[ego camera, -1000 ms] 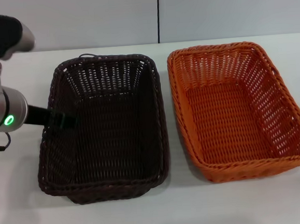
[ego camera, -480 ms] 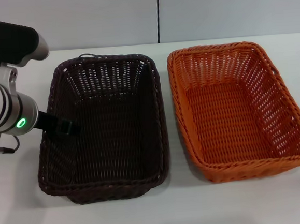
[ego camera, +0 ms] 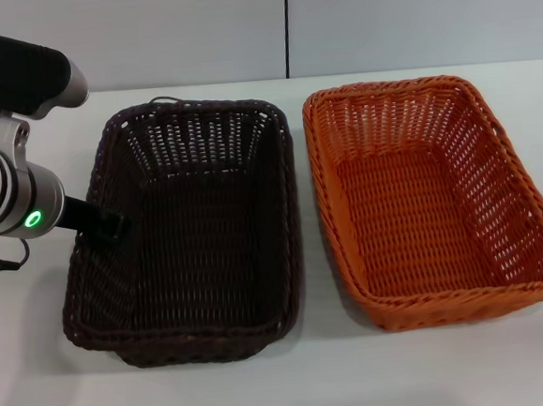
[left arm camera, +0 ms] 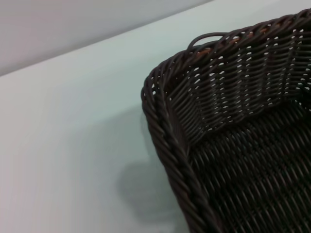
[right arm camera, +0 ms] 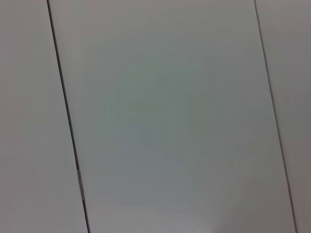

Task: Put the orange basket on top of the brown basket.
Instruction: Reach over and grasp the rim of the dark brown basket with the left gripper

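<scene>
The brown basket stands left of centre on the white table, empty. The orange basket stands to its right, apart from it, also empty. My left gripper is at the brown basket's left wall, with its dark fingers over the braided rim, closing on it. The left wrist view shows a corner of the brown basket from close by. My right gripper is out of view, and its wrist view shows only grey wall panels.
The white table runs around both baskets, with a narrow gap between them. A grey panelled wall stands behind the table's far edge.
My left gripper has lowered and begun to close at the brown basket's rim. The basket's left side has shifted slightly left. The orange basket has not moved.
</scene>
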You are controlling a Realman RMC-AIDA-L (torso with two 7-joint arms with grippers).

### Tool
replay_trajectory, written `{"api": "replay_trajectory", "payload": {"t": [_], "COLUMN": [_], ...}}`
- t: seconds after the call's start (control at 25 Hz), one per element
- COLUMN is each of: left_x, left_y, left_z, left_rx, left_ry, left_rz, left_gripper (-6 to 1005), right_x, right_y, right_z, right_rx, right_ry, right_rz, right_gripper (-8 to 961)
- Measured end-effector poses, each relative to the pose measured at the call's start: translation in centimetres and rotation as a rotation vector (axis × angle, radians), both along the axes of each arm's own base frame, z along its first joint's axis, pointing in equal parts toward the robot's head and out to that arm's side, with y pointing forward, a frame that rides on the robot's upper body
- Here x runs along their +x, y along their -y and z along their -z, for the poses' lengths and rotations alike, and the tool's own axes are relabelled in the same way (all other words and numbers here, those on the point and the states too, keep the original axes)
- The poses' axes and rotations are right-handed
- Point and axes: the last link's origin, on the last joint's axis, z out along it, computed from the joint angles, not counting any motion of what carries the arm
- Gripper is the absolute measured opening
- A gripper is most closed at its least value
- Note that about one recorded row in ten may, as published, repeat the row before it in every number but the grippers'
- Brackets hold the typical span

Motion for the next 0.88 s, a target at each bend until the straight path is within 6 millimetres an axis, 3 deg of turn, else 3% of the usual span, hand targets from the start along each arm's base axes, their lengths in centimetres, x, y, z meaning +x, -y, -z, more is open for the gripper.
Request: {"api": "replay_trajectory", "payload": {"t": [0.28,0.48,0.88], "left_x": [0.5,0.8,2.7], "left_y": [0.0,-0.1,-0.5], "left_z": [-0.2,-0.6,-4.5], "left_rx": [-0.012,-0.061,-0.261], "left_ry": [-0.015,-0.059,-0.231], "left_rz": [0.039,0.096,0.38], "left_gripper": [311,285,273], "right_x": [-0.1,-0.2,-0.5], "right_y": [0.0,-0.1,-0.4], "right_z": [0.1,0.0,-0.2], "right_rx": [0.0,0.004,0.013], "right_ry": [-0.004,-0.006,-0.012], "right_rz": [-0.003,-0.005,-0.018], "right_gripper": [786,786,786]}}
